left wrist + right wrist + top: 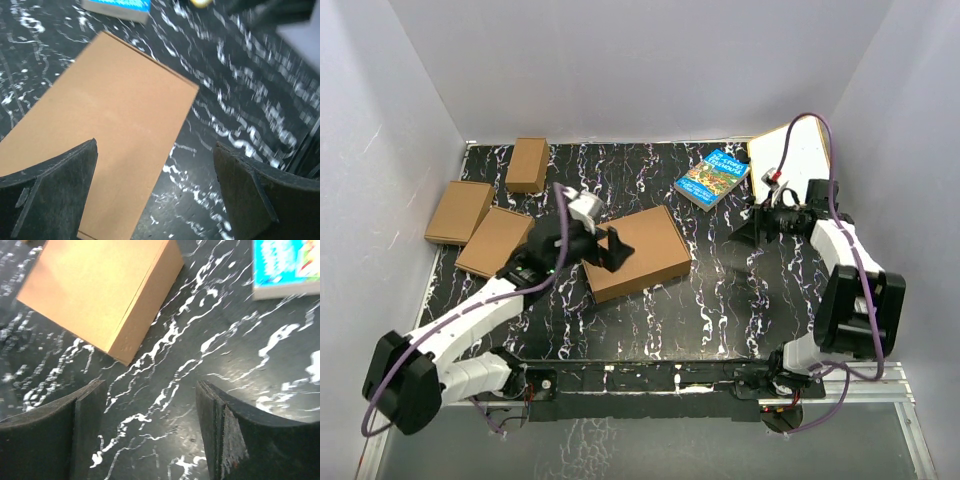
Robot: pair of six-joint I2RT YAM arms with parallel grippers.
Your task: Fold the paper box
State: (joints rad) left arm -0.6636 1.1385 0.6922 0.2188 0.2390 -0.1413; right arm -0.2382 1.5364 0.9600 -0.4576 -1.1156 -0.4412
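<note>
On the table, the paper box lies closed

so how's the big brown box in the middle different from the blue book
The paper box is plain brown cardboard; the blue book has a bright printed cover. The paper box is clearly larger than the blue book. The paper box lies mid-table under the open left gripper; the blue book lies farther back, nearer the right gripper. Both lie flat on the table, gripped by neither.
</note>
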